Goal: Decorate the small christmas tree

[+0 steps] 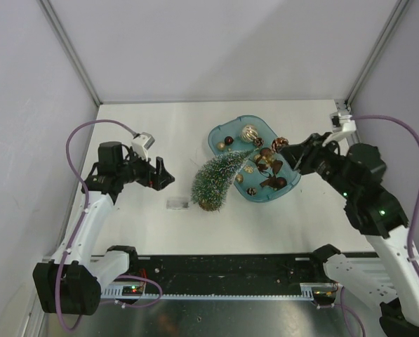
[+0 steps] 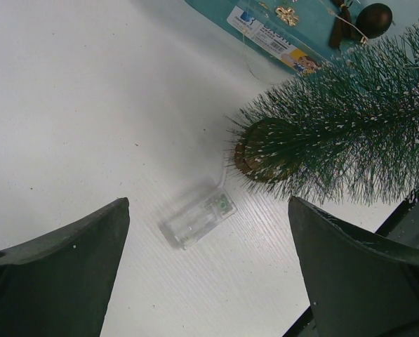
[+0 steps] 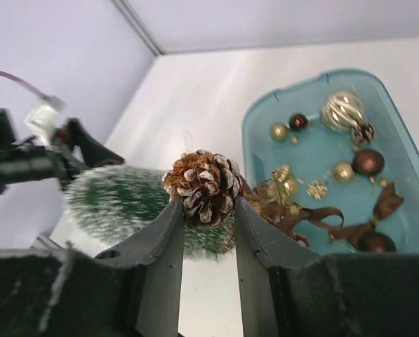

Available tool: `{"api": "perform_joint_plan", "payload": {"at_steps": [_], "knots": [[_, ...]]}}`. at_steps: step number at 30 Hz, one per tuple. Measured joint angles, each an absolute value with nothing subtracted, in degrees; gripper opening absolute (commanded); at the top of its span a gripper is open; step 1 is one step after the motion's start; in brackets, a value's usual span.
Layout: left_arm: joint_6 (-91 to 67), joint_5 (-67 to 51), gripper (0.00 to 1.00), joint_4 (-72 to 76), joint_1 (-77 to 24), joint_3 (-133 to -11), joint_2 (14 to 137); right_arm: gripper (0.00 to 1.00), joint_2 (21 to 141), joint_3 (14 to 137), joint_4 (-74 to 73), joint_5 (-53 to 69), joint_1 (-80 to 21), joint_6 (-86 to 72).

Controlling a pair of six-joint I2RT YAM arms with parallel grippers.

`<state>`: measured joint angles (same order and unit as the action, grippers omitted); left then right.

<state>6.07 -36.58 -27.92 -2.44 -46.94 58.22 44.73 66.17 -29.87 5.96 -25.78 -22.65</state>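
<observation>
The decorating has barely begun, by the look of it. The small christmas tree (image 1: 216,181) carries no ornament that I can see. It is not even standing: it lies tipped on the table (image 1: 153,126) just in front of the teal tray (image 1: 220,137), its tip reaching over the tray's middle and its round wooden base (image 2: 260,160) pointing away. The right claw (image 3: 208,209) has a frosted pine cone (image 3: 203,181) pinched between its two fingers, held up above the tray's edge (so one piece is in hand, none placed). The left claw (image 1: 165,173) stands wide with nothing in it, hovering over the table to the left of the tree. Beneath it is a small clear battery box (image 2: 197,219), whose thin wire runs toward the tree's base. What is left, I judge, is nearly everything: standing the tree up, fixing this cone to it, then working through the tray. By count there is one tree, one tray, one battery box and one cone in the claw. In the tray are three dark brown balls, one large striped gold ball, two or three small gold balls, one gold snowflake, two smaller pine cones and at least two brown ribbon bows, though the tangle nearest the claw is hard to separate.
</observation>
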Motion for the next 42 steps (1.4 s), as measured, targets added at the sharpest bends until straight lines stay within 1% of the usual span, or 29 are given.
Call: {"api": "perform_joint_plan", "payload": {"at_steps": [11, 20, 24, 26, 28, 31, 34, 37, 42], "knots": [[5.9, -37.7, 1.00, -27.9, -2.4, -46.9, 59.1, 0.32, 42.7, 80.4, -32.8, 14.2, -26.0, -22.9], [5.5, -38.4, 1.00, -27.9, -2.4, -47.0, 58.2, 0.30, 44.0, 82.2, -31.4, 24.3, -26.8, -25.4], [5.2, -39.3, 1.00, -27.9, -2.4, -47.5, 58.6, 0.30, 46.6, 82.2, -29.9, 26.0, -31.6, -25.5], [4.9, -39.4, 1.00, -27.9, -2.4, -48.4, 59.2, 0.30, 48.2, 82.3, -29.5, 24.8, -36.8, -25.0], [4.5, -39.6, 1.00, -27.7, -2.4, -49.5, 60.1, 0.31, 50.3, 82.8, -29.7, 22.3, -44.2, -23.6], [4.1, -39.9, 1.00, -27.5, -2.4, -51.2, 61.2, 0.32, 54.8, 86.1, -31.3, 15.2, -57.3, -20.2], [3.5, -40.6, 1.00, -27.1, -2.6, -52.9, 62.0, 0.32, 60.5, 90.4, -33.1, 7.6, -67.4, -16.3], [3.1, -40.8, 1.00, -26.7, -3.4, -54.1, 62.2, 0.34, 64.1, 91.7, -34.2, 2.2, -70.4, -13.9], [2.9, -40.7, 1.00, -25.7, -7.6, -54.6, 62.2, 0.35, 67.1, 92.5, -37.0, -5.7, -70.6, -10.8]]}}
